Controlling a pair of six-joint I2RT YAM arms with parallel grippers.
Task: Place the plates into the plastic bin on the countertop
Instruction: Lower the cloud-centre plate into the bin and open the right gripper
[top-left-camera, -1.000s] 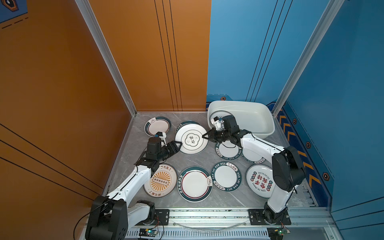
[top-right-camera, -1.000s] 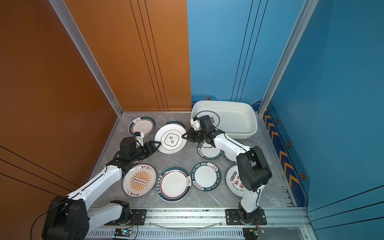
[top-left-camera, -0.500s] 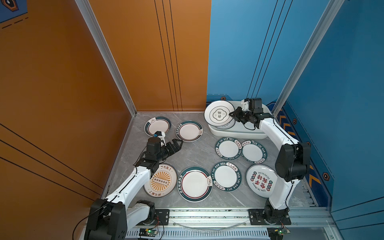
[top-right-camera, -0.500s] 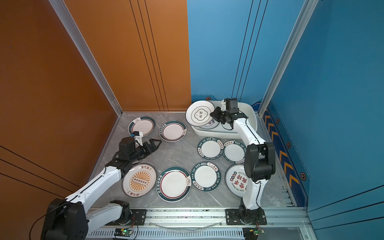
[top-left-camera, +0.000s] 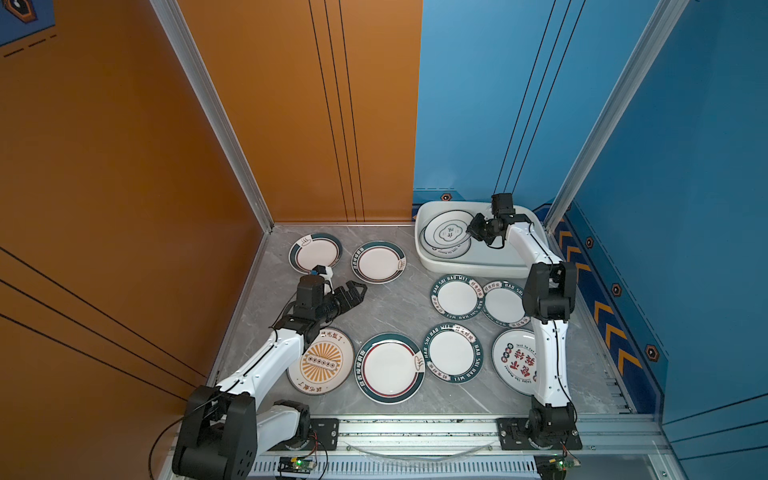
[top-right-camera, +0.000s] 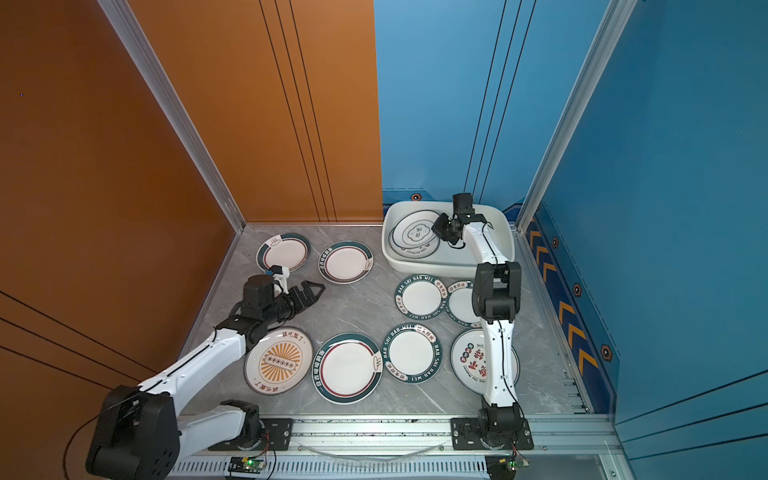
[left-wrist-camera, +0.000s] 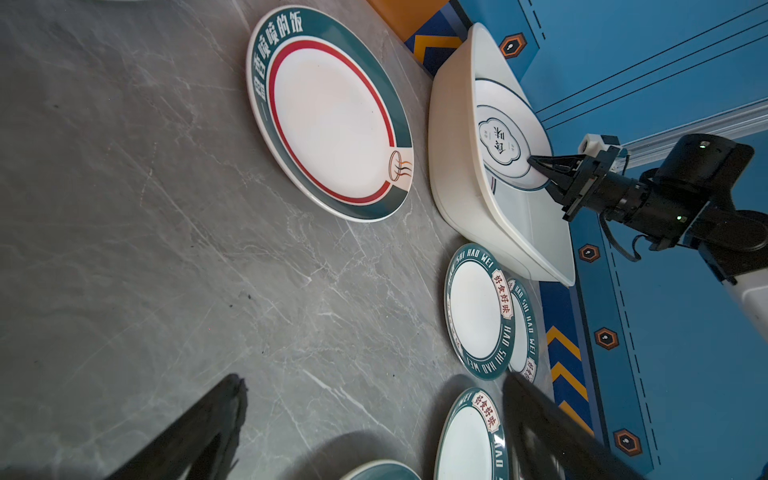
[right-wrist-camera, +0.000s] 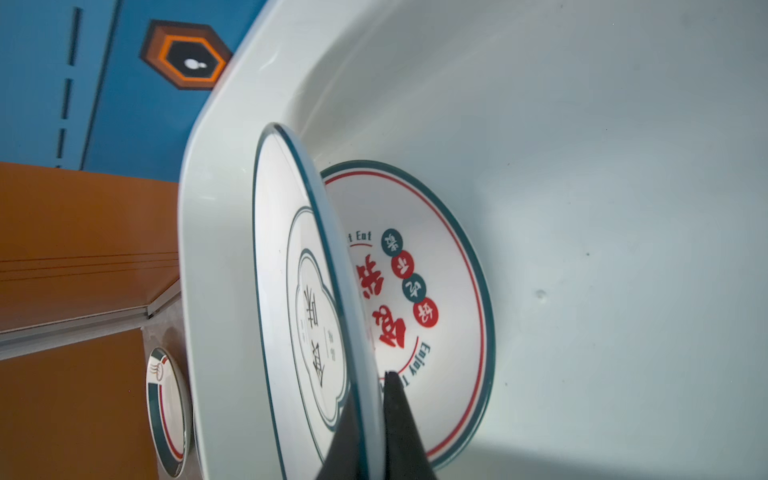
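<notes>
Right gripper (right-wrist-camera: 370, 399) is clamped on the edge of the cloud-emblem plate (right-wrist-camera: 291, 270). Within the last second that plate has been let go by the left gripper (top-left-camera: 360, 292) out in front of the plastic bin (top-left-camera: 469, 266), lifted over the bin's rim and brought down inside. It is now held tilted over the red-character plate (right-wrist-camera: 436, 270), which lies flat on the bin floor; contact between the two cannot be told. The left gripper's jaws are spread wide with nothing between them, well apart from the bin, above the countertop (top-left-camera: 395, 307). Judged: only release remains for this plate. Eight more are counted outside the bin, the nearest a HAO SHI HAO WEI plate (top-left-camera: 457, 297) just in front of it. Plates: rigid, glossy, shallow, round, thin rims; sliding on each other is expected. Bin: glossy white moulded plastic, rounded corners, rolled rim. Countertop: flat, grey marble pattern, white veins.
</notes>
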